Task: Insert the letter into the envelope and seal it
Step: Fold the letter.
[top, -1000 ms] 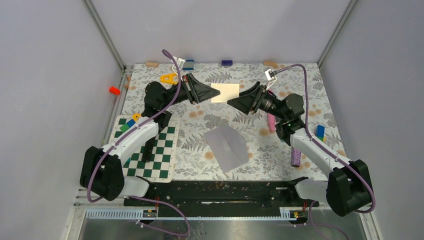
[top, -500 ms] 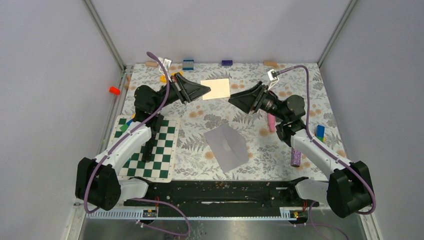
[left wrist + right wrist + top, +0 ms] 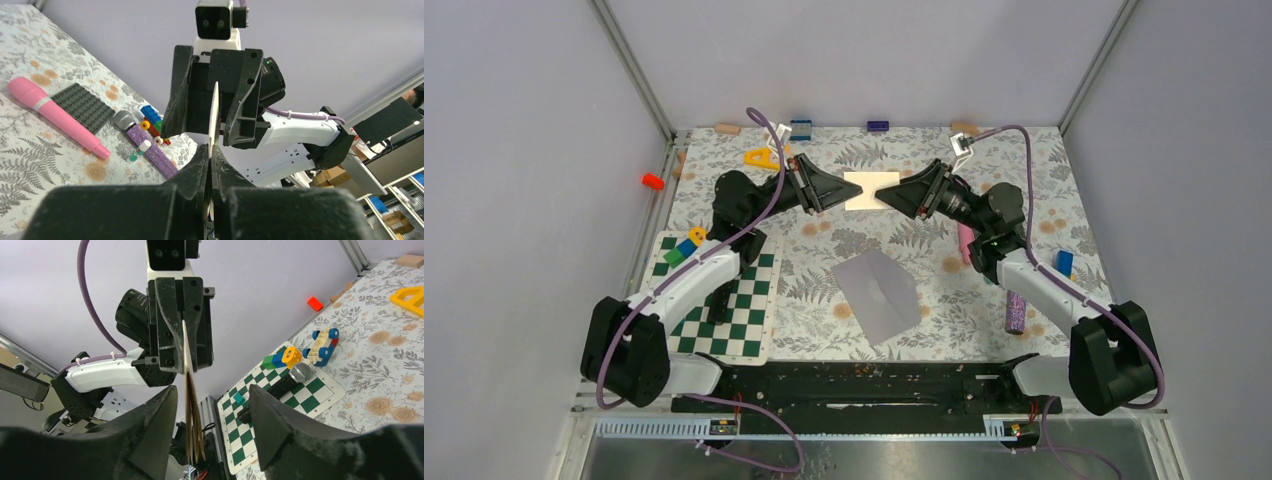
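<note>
Holding anything, the left gripper (image 3: pixel 844 191)?

Yes. Its jaws are pressed together on the letter (image 3: pixel 871 189), pinching the end that faces the left arm. In its own wrist view the tan sheet stands edge-on, rising straight out from between the closed fingertips.

Where is the letter, then?

Up in the air over the far middle of the floral table (image 3: pixel 1034 155), stretched between the two arms.

And the right gripper (image 3: pixel 212 390)?

Spread. Its two fingers stand one on each side of the letter's free end, so the sheet runs into the gap between them. From the right wrist camera the paper sits closer to the finger on the left of that view than to the other, with a gap on both sides — I can't make out any contact.

So the sheet is between those jaws but not clamped by them?

That's how it looks from both wrist cameras.

The envelope (image 3: pixel 879 292)?

Flat on the table, well apart from the letter — nearer the arm bases and about midway between them. It is grey and lies at a slant. A green-and-white chessboard mat (image 3: pixel 754 320) is to its left, not touching it.
</note>
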### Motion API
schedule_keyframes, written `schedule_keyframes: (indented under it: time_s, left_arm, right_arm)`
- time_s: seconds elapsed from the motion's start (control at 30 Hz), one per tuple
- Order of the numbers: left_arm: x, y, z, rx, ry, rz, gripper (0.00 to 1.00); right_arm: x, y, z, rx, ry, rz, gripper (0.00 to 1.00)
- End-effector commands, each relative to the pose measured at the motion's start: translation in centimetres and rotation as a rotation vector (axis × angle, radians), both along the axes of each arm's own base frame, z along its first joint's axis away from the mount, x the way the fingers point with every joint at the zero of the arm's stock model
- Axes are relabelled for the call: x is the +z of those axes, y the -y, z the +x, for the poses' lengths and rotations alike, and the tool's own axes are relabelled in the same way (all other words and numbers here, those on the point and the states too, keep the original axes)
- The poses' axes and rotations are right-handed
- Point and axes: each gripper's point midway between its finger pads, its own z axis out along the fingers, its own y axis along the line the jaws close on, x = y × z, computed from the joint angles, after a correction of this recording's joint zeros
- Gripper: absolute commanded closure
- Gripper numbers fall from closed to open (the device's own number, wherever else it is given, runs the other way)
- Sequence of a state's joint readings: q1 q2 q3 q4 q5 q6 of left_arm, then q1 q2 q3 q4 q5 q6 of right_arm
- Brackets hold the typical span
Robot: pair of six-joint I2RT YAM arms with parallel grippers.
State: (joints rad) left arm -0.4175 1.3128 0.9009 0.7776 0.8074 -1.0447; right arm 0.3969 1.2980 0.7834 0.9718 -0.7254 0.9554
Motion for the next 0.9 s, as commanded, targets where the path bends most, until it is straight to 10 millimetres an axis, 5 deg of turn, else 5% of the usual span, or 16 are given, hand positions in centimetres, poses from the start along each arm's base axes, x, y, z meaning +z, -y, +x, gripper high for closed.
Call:
schedule_keyframes:
  time_s: [0.0,0.17,0.2,0.37,0.43,0.6,0.87]
  left_arm:
    - [0.7,0.6,-0.1,-0.01,0.051,-0.018,1.0]
    - [0.2,0.5,0.0,0.005,0.061,-0.004,0.99]
    - [0.1,0.5,0.0,0.007,0.064,0.0,0.92]
    - [0.6,-0.4,0.0,0.028,0.106,0.029,0.19]
    - [1.3,-1.2,0.1,0.042,0.153,0.052,0.03]
    - [2.1,-1.4,0.0,-0.008,0.319,0.227,0.01]
    - [0.6,1.3,-4.3,-0.246,0.487,0.403,0.01]
  right_arm:
    - [3.0,-0.5,-1.0,0.045,0.11,0.046,0.44]
    - [3.1,-0.5,-1.9,0.078,0.128,0.046,0.83]
    - [3.1,-0.5,-2.0,0.081,0.134,0.04,0.9]
    - [3.1,-0.5,-3.0,0.113,0.171,-0.04,1.0]
    - [2.8,-0.5,-3.3,0.125,0.19,-0.099,1.0]
    - [1.5,-0.2,-5.0,0.201,0.237,-0.273,1.0]
    - [-1.5,1.2,-6.7,0.236,0.256,-0.468,1.0]
